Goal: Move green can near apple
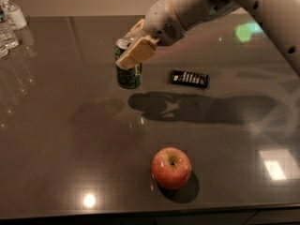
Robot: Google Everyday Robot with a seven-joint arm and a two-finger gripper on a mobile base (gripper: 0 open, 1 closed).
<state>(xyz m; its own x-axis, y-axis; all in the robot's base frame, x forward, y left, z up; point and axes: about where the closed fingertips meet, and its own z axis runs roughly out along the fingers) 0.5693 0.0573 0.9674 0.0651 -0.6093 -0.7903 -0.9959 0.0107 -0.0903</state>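
Can in the gripper, apple waiting down front

The gripper (131, 48) is closed on the green can (128, 75), one tan finger pad (136, 53) across its top half. The can stands upright and looks lifted off the dark surface (61, 139) (its shadow falls apart from it, lower and to the right). The apple (171, 168) sits well apart from the can, nearer the front edge. A flat black thing (189, 78) lies just right of the can. Clear bottles (10, 22) stand at the far left

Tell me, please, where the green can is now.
In the camera view the can is left of centre, held by the gripper, left of the black object, far behind the apple.
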